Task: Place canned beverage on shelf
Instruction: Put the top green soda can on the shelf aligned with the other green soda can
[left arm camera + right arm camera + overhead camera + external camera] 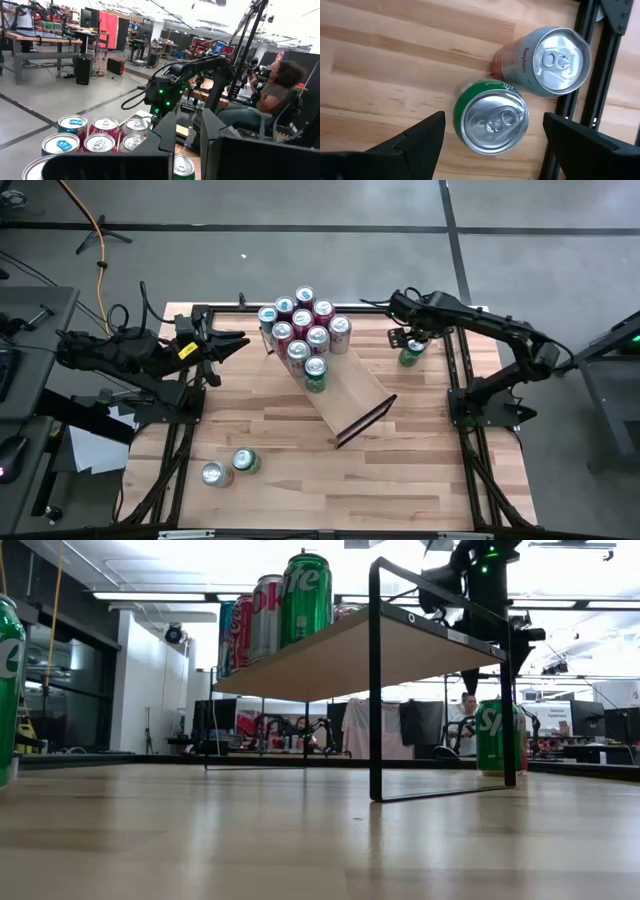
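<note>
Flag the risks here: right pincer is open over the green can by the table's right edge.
1. A red can stands close beside the green can; the right pincer straddles the green one, so a finger coming down could clip the red one.
2. The shelf already carries a tight cluster of cans; placing another near them may topple some.
3. The left pincer, shut, waits near that cluster.

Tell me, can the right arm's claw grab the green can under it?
Probably yes. The right gripper hangs above the green can with its fingers spread wide to either side. The silver can next to it sits outside the fingers, so it shouldn't block.
</note>
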